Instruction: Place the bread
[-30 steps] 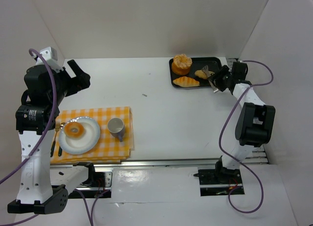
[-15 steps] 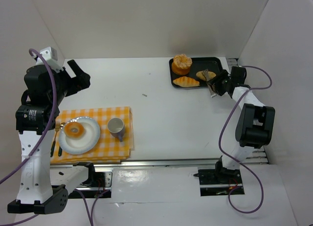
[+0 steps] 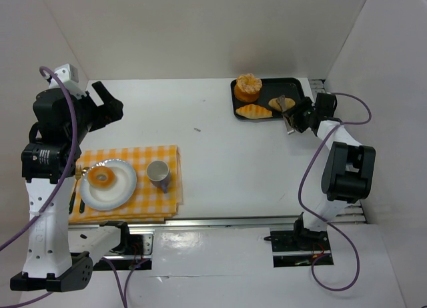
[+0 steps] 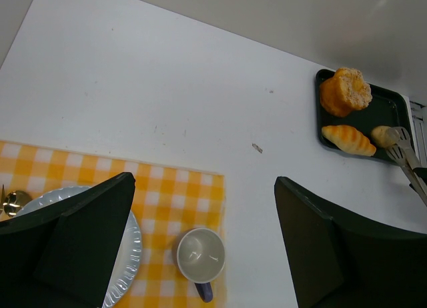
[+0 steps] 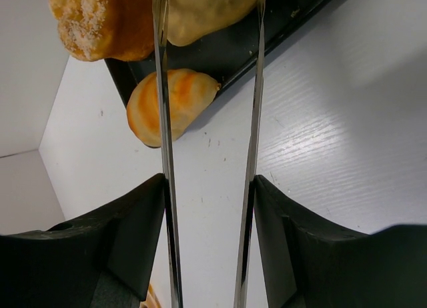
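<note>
I am at the pick-up step: my right end effector (image 5: 208,181) is clamped on the tongs (image 5: 162,88), whose blades straddle the pale bread roll (image 5: 207,11) on the black tray (image 3: 297,88) at upper right, so next I judge I must squeeze and lift.

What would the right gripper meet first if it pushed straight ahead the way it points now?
The right gripper holds tongs that lead, so their tips meet the pale bun on the black tray first; the blades flank it in the wrist view. Height above it is unclear.
</note>
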### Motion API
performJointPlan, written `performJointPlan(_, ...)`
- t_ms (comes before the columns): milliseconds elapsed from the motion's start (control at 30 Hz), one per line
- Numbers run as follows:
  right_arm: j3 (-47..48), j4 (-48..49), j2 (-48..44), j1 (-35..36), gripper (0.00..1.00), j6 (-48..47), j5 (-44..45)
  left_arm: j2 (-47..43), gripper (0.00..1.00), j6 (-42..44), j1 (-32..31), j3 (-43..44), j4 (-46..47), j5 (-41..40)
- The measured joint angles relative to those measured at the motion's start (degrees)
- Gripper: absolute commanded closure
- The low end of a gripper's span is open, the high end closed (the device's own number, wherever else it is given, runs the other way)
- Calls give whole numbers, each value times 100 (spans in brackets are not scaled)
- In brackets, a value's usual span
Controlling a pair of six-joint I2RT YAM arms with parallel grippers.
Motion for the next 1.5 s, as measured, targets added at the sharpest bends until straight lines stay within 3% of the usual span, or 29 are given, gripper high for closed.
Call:
performJointPlan(633, -4, 219, 175, -2, 39, 0, -127, 4, 1, 0, 0, -17, 2, 0)
performJointPlan(800, 203, 297, 463, -2, 55, 7, -177, 4, 1, 0, 0, -17, 2, -2)
performJointPlan(833, 205, 308, 474, -2, 64, -2, -181, 4, 1, 0, 0, -17, 2, -2)
performJointPlan(967, 214, 369, 461, -2, 82, 24, -160, 4, 1, 0, 0, -17, 2, -2)
performJointPlan(1100, 168, 387, 269, -2, 88, 42, -107, 4, 1, 0, 0, -17, 2, -2)
performJointPlan(1333, 129, 474, -658, 76, 91, 4, -109, -11, 1, 0, 0, -17, 4, -2)
performJointPlan(1400, 166, 540, -916, 289, 91, -70, -125, -31, 1, -2, 0, -17, 4, -2)
performJointPlan(1500, 463, 522, -1075, 1143, 91, -308, -116, -55, 1, -20, 0, -17, 4, 2)
